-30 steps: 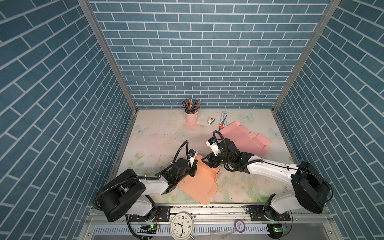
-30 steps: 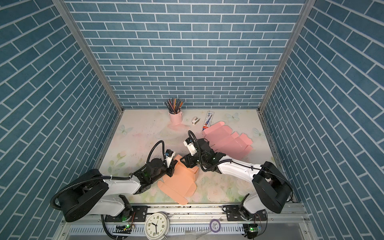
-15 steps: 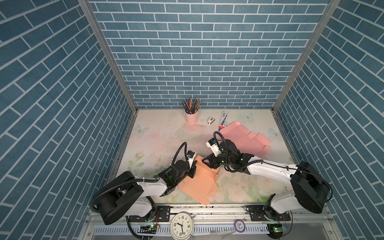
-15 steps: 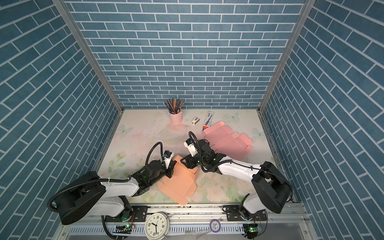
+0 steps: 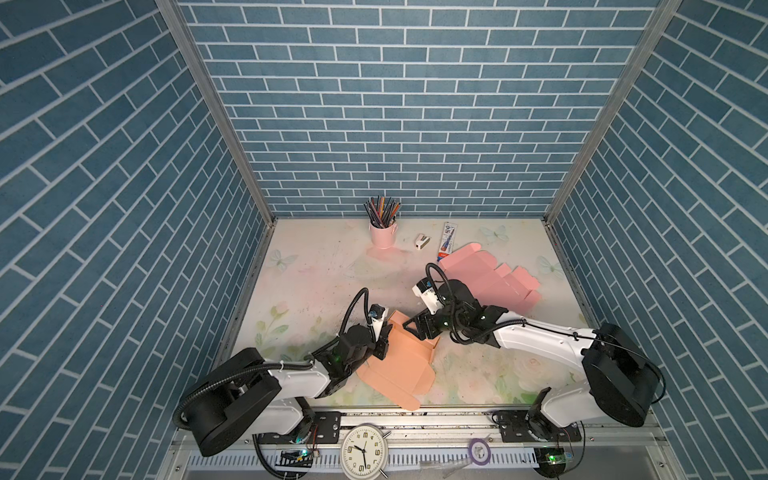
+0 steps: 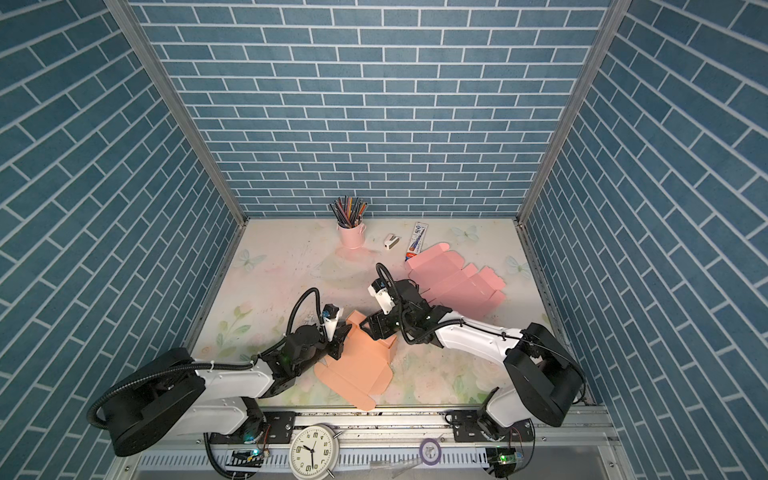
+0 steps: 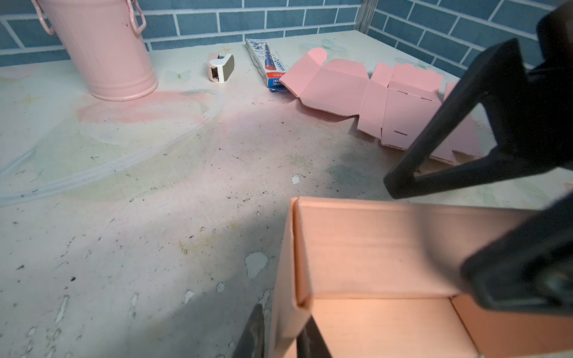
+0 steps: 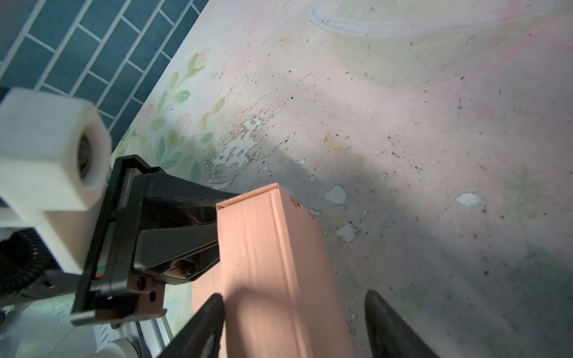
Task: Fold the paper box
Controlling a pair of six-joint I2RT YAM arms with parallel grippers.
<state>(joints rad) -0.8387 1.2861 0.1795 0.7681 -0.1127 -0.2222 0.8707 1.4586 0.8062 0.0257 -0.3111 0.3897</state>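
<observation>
Paper box [image 5: 401,365], orange, half folded, lies on table [image 5: 316,282] toward 6 o'clock, near front edge. Left claw [image 7: 279,330] at box's 10 o'clock corner: fingers [image 7: 254,334] narrowly apart, astride raised wall (pinching or merely flanking, cannot tell). Right claw [image 8: 294,313] at box's 12 o'clock end: fingers wide apart, astride doubled-over wall; one finger [image 8: 204,322] touches it, other stands clear. Flat pink sheet [image 5: 490,278] toward table's 2 o'clock, apart from both claws.
</observation>
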